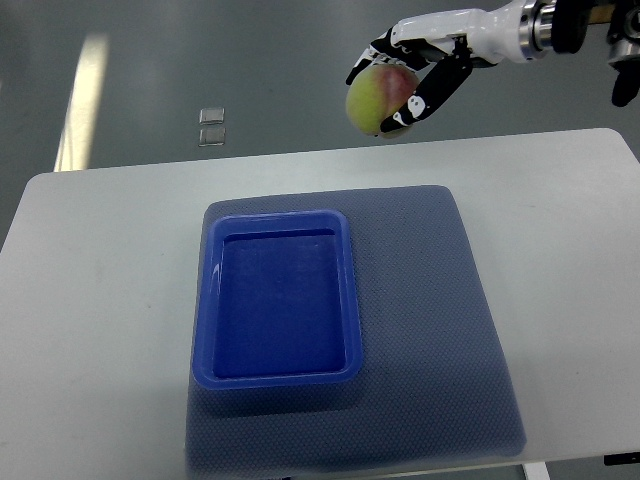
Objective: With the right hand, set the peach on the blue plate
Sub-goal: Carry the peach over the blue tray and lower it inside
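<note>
blue plate [205, 300] on mat [440, 330] | right hand [405, 75] grips peach [378, 98], beyond table's [100, 250] far edge

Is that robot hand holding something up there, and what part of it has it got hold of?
Yes: the right hand grips a peach around its upper and right side, fingers wrapped over it.

No legible text anywhere.

The right hand [405, 80] has glossy white shells over black finger segments, with small white marks near the fingertips. Its white forearm [490, 35] ends in a silver ring and a black wrist collar [560, 25].
</note>
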